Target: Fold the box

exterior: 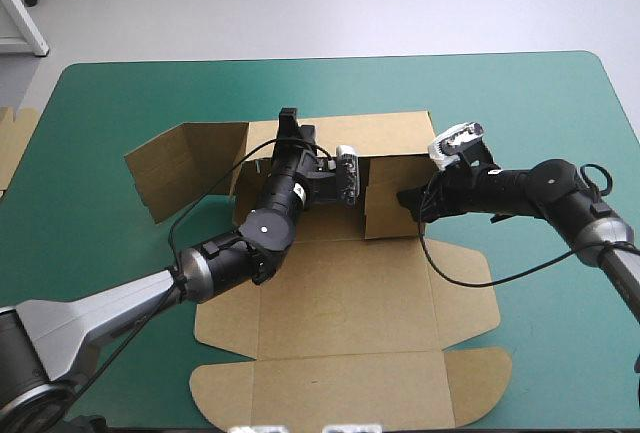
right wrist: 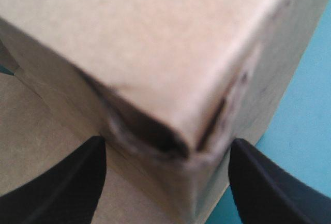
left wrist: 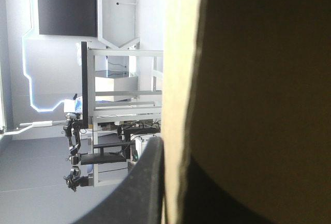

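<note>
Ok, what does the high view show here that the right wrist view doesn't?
Only the high view: the whole box, near panels flat, a side flap raised at the left, and the left gripper at its far wall. Only the right wrist view: how the right gripper stands open either side of the raised corner, with a dark gap at its fold. Both: brown board and the teal-green cover.

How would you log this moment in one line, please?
box: partly folded | left gripper: shut on box | right gripper: open at box corner
</note>
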Robot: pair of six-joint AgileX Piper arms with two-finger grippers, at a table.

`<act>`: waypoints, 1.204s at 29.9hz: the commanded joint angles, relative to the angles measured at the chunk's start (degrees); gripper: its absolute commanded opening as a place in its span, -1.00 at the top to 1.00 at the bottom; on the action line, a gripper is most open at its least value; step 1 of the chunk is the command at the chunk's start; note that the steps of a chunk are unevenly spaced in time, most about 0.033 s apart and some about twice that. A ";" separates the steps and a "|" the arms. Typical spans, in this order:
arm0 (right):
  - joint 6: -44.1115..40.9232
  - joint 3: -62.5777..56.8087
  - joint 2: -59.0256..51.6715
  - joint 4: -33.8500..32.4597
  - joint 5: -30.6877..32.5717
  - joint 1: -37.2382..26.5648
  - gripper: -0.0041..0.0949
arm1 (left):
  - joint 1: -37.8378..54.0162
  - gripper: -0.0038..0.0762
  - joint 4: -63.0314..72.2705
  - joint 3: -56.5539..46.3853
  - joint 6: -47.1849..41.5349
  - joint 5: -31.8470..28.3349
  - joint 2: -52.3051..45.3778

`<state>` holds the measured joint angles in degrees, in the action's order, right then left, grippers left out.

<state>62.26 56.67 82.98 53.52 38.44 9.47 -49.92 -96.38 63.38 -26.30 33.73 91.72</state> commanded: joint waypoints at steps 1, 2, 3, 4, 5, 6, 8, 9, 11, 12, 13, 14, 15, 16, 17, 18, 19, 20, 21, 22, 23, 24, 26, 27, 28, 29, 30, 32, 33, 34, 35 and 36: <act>-4.67 2.35 -3.29 -1.38 4.69 0.29 -0.31 | -0.97 0.93 -2.07 1.94 -0.96 -2.21 -2.26; -5.53 2.25 -3.80 -2.73 5.26 0.29 -0.31 | -0.97 0.93 -2.07 1.94 -0.96 -2.21 -2.26; -6.89 2.24 -4.56 -4.22 5.76 0.29 -0.31 | -0.97 0.93 -2.07 1.94 -0.96 -2.21 -2.26; -7.89 2.24 -5.21 -5.40 6.57 0.29 -0.31 | -0.97 0.93 -1.77 1.94 -0.96 -2.21 -2.26; -9.11 2.24 -5.87 -6.36 7.68 0.29 -0.30 | -0.97 0.93 -1.66 1.94 -0.96 -2.21 -2.26; -10.95 2.24 -6.98 -7.73 9.50 0.29 -0.30 | -0.97 0.93 -1.44 1.94 -0.96 -2.08 -2.26; -12.28 1.51 -9.02 -9.54 10.25 0.29 -0.29 | -0.97 0.93 -1.13 1.94 -0.96 -2.08 -2.26; -12.83 0.64 -10.24 -10.22 9.55 0.29 -0.28 | -0.97 0.93 -1.13 1.94 -0.96 -2.08 -2.26; -14.65 -1.47 -12.64 -12.55 7.72 0.29 -0.25 | -0.97 0.93 -1.04 1.94 -0.96 -2.02 -2.26; -15.34 -2.95 -14.18 -13.85 6.54 0.29 -0.26 | -0.97 0.93 -0.89 1.94 -0.96 -2.02 -2.26; -15.45 -4.65 -15.19 -14.51 5.07 0.29 -0.26 | -0.97 0.93 -0.66 1.94 -0.96 -1.95 -2.26; -15.45 -6.51 -16.33 -14.52 3.12 0.29 -0.26 | -0.97 0.93 -0.66 1.94 -0.96 -1.87 -2.26; -15.30 -8.41 -17.26 -14.26 0.81 0.29 -0.26 | -0.97 0.93 -0.66 1.94 -0.96 -1.60 -2.26; -15.21 -9.87 -17.85 -13.83 -1.40 0.29 -0.26 | -0.97 0.93 -0.66 1.94 -0.96 -1.21 -2.26; -15.21 -11.93 -18.27 -12.87 -4.59 0.29 -0.26 | -0.97 0.93 -0.66 1.94 -0.96 -0.52 -2.26; -14.98 -13.36 -18.45 -11.78 -6.64 0.29 -0.26 | -0.97 0.93 -0.54 1.94 -0.96 0.20 -2.26; -14.46 -14.10 -18.45 -10.84 -7.64 0.29 -0.26 | -0.97 0.93 -0.54 1.94 -1.07 1.40 -2.26; -13.04 -15.16 -18.45 -8.98 -8.85 0.29 -0.26 | -0.97 0.93 -0.54 1.94 -1.19 2.64 -2.26; -11.01 -16.03 -18.32 -6.60 -9.58 0.29 -0.27 | -0.97 0.93 -0.54 1.94 -1.19 3.64 -2.26; -9.43 -16.51 -18.08 -4.77 -9.86 0.29 -0.28 | -0.97 0.93 -0.39 1.94 -1.19 4.41 -2.26; -8.11 -16.65 -18.08 -2.82 -9.86 0.29 -0.29 | -0.97 0.93 -0.39 1.94 -1.19 5.01 -2.26; -7.98 -16.65 -18.08 -1.97 -9.86 0.29 -0.29 | -0.97 0.93 -0.39 1.94 -1.19 5.52 -2.26; -7.35 -16.41 -18.22 -0.23 -10.23 0.29 -0.29 | -0.97 0.93 -0.28 1.94 -1.19 5.97 -2.26; -6.23 -16.43 -18.62 0.20 -10.98 0.29 -0.29 | -0.97 0.93 -0.29 1.94 -1.28 5.97 -2.26; -4.91 -16.43 -18.93 0.33 -11.78 0.29 -0.29 | -0.97 0.93 -0.29 1.94 -1.62 5.97 -2.26; -4.12 -16.43 -19.10 0.23 -12.21 0.29 -0.29 | -0.97 0.93 -0.29 1.94 -1.78 5.86 -2.26; -2.88 -16.43 -19.42 -0.06 -12.79 0.29 -0.29 | -0.97 0.93 -0.29 1.94 -1.91 5.76 -2.26; -3.31 -16.43 -19.86 -1.81 -13.66 0.29 -0.29 | -0.97 0.93 -0.29 1.94 -2.58 5.86 -2.26; -4.71 -16.43 -20.28 -3.27 -13.78 -0.11 -0.29 | -0.97 0.93 -0.43 1.94 -3.45 5.86 -2.26; -5.64 -16.43 -20.73 -4.56 -13.78 -0.62 -0.28 | -0.97 0.93 -0.43 1.94 -3.36 6.12 -2.26; -5.91 -16.43 -21.27 -5.54 -13.57 -1.71 -0.28 | -0.97 0.93 -0.43 1.94 -3.36 6.51 -2.26; -5.49 -16.43 -21.88 -5.70 -13.07 -3.08 -0.27 | -0.97 0.93 -0.43 1.94 -3.36 6.52 -2.26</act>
<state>56.92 38.77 63.65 48.45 26.62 8.81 -50.51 -94.27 63.38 -27.89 37.52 91.90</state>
